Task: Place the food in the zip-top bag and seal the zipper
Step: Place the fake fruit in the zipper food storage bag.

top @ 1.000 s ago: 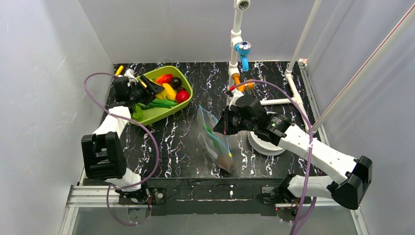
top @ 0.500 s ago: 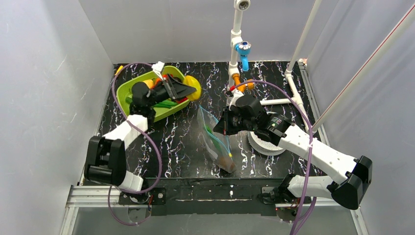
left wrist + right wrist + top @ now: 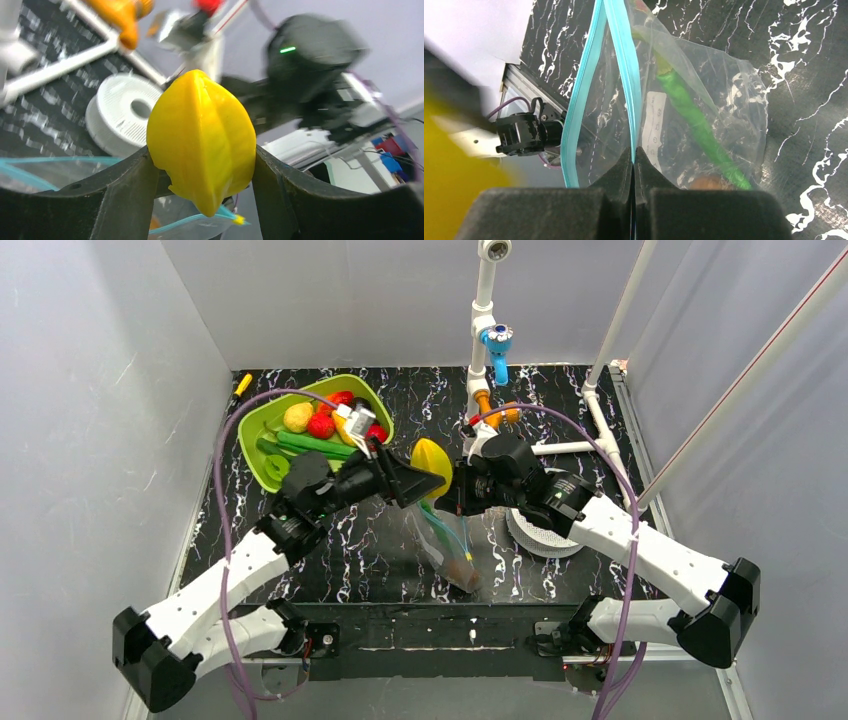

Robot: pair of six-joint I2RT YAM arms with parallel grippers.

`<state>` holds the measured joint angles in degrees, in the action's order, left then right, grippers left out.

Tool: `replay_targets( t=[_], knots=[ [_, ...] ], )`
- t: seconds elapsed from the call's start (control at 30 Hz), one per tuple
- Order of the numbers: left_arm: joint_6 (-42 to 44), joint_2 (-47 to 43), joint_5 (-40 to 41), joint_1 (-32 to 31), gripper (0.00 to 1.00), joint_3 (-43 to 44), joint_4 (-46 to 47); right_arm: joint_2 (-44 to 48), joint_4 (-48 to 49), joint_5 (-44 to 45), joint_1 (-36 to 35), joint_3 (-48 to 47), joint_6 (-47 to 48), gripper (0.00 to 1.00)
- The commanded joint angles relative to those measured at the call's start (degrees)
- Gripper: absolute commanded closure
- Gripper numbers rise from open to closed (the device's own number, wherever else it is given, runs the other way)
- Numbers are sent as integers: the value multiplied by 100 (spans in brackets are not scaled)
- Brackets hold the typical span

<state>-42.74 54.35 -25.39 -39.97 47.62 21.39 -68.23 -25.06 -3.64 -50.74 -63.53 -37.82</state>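
My left gripper [image 3: 425, 472] is shut on a yellow ridged fruit [image 3: 202, 135], part of the food. It holds the fruit in the air just above the mouth of the zip-top bag [image 3: 445, 535]. My right gripper [image 3: 633, 160] is shut on one side of the light blue zipper [image 3: 624, 60] and holds that edge up, with the mouth gaping. Inside the bag lie a long green vegetable [image 3: 694, 120] and a brown piece [image 3: 462, 570]. More food, red [image 3: 321, 425], tan and green, lies in the lime-green tray [image 3: 262, 455] at the back left.
A white ribbed disc [image 3: 540, 533] sits under the right arm, right of the bag. A white pipe stand with a blue fitting [image 3: 496, 340] rises at the back centre, with an orange piece [image 3: 484, 400] at its foot. Grey walls enclose the table.
My left arm has swung from the tray toward the right with the yellow fruit, ending over the bag mouth beside the right gripper. The right arm and bag have stayed put.
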Motion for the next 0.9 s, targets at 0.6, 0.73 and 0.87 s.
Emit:
replay_targets(
  t=[0.6,0.73,0.87],
  knots=[
    [445,108,893,-275,38,34,-3115,549,564,-115,7,272,-199,99],
    [446,86,813,-276,23,336,-3304,493,615,-225,9,251,-224,99],
    [647,388,422,-279,7,803,-3688,448,621,-268,7,251,-234,99]
  ],
)
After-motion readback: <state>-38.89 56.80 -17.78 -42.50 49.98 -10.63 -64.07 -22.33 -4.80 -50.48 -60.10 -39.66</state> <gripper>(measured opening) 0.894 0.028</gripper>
